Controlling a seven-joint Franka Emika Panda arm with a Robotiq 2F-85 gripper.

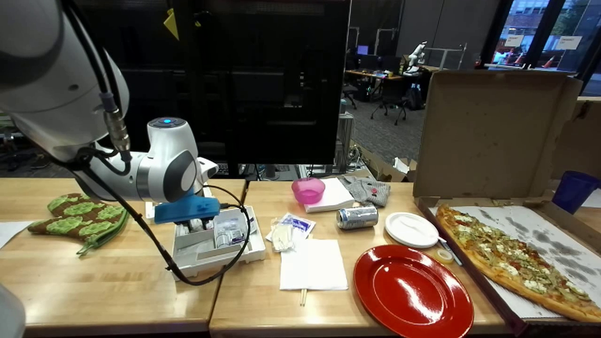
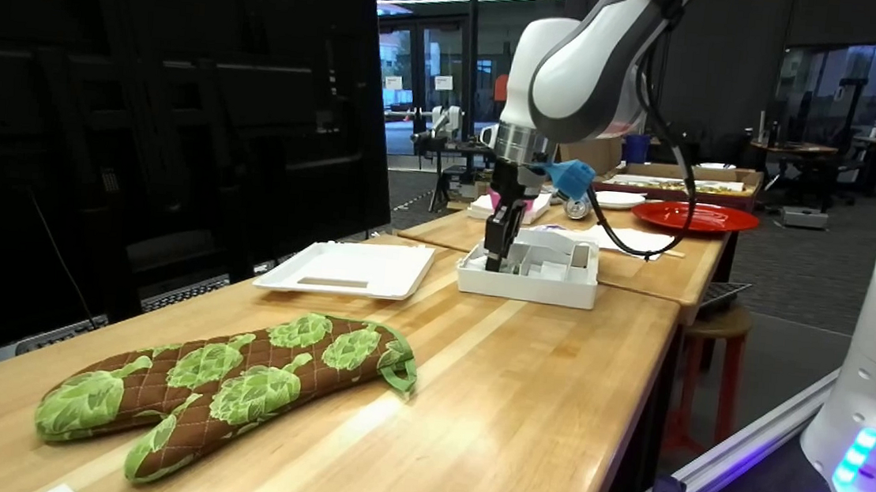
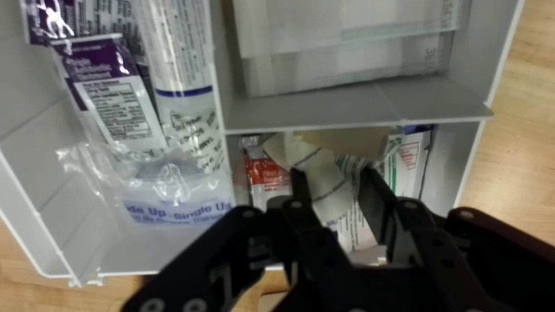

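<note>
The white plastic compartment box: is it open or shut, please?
Open: a purple-and-white rectangular packet shows, uncovered, inside the box.

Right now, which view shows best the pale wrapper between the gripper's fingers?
The wrist view: it looks down into the white box, showing the pale wrapper between the fingers of the gripper. Both exterior views show the box, but there the wrapper cannot be made out.

Out-of-focus gripper in wrist view, glare on plastic packaging beside it, dim room in exterior views, glossy highlights on red plate there
</note>
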